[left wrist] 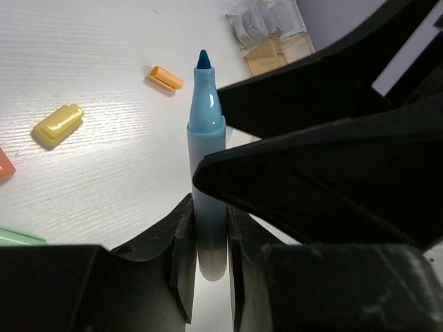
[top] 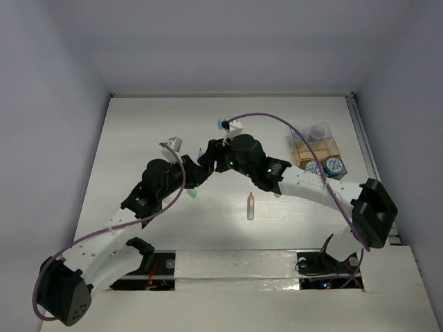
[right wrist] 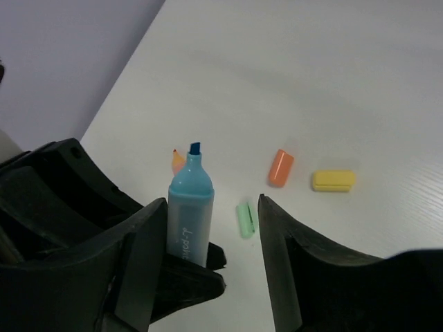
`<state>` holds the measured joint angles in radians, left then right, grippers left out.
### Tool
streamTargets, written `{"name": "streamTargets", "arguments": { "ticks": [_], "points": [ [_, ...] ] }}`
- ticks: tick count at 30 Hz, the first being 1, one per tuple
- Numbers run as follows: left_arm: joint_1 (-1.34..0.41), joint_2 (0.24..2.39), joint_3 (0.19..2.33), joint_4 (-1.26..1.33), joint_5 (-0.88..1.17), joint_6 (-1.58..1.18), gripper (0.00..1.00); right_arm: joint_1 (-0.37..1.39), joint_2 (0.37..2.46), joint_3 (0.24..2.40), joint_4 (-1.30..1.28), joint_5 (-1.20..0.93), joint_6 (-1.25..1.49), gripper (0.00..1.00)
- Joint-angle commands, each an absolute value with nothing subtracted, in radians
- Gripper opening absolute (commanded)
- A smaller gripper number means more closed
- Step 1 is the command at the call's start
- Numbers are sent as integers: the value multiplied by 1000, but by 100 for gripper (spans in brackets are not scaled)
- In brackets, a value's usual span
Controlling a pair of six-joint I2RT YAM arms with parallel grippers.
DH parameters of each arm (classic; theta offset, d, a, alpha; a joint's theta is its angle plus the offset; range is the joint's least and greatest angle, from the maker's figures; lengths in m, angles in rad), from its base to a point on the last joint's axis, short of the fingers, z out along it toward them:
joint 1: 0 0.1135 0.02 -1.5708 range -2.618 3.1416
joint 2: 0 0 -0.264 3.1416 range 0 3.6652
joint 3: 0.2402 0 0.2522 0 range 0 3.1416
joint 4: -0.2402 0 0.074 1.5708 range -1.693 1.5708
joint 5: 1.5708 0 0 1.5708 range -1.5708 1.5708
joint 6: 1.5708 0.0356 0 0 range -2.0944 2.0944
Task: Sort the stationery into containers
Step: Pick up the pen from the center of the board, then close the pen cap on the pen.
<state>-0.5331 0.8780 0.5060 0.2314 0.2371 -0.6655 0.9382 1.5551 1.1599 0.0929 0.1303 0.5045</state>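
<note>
My left gripper (left wrist: pixel 208 216) is shut on the lower barrel of a light blue pen (left wrist: pixel 205 138), which stands upright and uncapped with its tip up. My right gripper (right wrist: pixel 212 205) is open, its jaws on either side of the same pen (right wrist: pixel 190 207), which stands beside its left finger (right wrist: pixel 142 242). In the top view both grippers meet mid-table, left (top: pixel 196 170) and right (top: pixel 208 153). The containers (top: pixel 317 149) stand at the right with blue-and-white tape rolls (top: pixel 325 167) in them. They also show in the left wrist view (left wrist: pixel 273 38).
An orange cap (right wrist: pixel 281 168), a yellow cap (right wrist: pixel 333 180) and a green cap (right wrist: pixel 245 219) lie on the table beyond the pen. An orange-red pen (top: pixel 250 206) lies near the middle front. White walls enclose the table.
</note>
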Motion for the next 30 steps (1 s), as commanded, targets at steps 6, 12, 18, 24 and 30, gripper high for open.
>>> {"name": "streamTargets", "arguments": {
  "ticks": [6, 12, 18, 24, 30],
  "points": [
    [-532, 747, 699, -38, 233, -520, 0, 746, 1417, 1117, 87, -153, 433, 66],
    [-532, 710, 795, -132, 293, -408, 0, 601, 1637, 1298, -70, -186, 332, 54],
    [-523, 727, 822, -153, 331, -342, 0, 588, 1922, 1641, -300, -23, 203, 44],
    [-503, 745, 831, -129, 313, -298, 0, 578, 2258, 2083, -509, 144, 72, 54],
    [-436, 762, 790, -58, 376, -308, 0, 578, 2525, 2426, -590, 166, 12, 68]
  ]
}}
